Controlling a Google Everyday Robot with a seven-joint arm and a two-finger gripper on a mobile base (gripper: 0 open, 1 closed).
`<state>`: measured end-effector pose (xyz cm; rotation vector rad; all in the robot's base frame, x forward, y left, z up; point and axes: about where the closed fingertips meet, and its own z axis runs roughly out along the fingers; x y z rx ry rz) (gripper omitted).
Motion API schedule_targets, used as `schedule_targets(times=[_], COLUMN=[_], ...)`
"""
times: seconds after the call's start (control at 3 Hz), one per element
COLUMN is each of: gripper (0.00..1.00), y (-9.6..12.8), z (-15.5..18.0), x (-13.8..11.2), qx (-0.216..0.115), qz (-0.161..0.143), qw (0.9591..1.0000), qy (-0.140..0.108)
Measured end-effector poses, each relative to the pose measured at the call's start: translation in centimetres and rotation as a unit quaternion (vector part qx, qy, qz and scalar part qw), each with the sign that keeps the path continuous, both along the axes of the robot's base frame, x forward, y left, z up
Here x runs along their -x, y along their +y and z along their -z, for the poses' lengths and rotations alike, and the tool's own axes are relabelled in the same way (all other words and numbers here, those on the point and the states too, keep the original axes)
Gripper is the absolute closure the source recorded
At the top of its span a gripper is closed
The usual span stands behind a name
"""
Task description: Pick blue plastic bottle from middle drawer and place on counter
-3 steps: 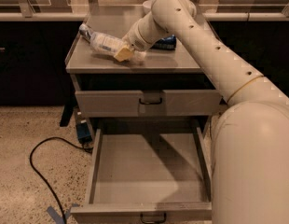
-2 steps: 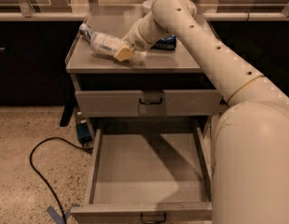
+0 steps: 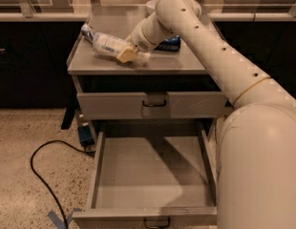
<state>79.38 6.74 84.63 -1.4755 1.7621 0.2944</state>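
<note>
The blue plastic bottle (image 3: 106,43) lies on its side on the counter (image 3: 167,63), left of the middle, with its cap toward the back left. My gripper (image 3: 130,54) is at the bottle's near end, opening, with a yellowish fingertip (image 3: 127,56) against its front side. The arm reaches in from the right over the counter. The middle drawer (image 3: 153,175) is pulled fully out below and nothing shows inside it.
The upper drawer (image 3: 153,104) is shut. A dark blue object (image 3: 169,43) lies on the counter behind the arm. On the floor at the left are a black cable (image 3: 40,173), a small blue box (image 3: 84,133) and blue tape (image 3: 57,218). Dark cabinets flank the unit.
</note>
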Motion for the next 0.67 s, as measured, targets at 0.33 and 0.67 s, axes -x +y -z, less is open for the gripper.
schedule_targets(times=[0.33,0.67], gripper=[0.12,0.0], y=[0.0,0.02], z=[0.0,0.02], x=[0.0,0.0], qx=[0.0,0.0], qz=[0.0,0.0], qw=[1.0,1.0], qy=[0.0,0.0])
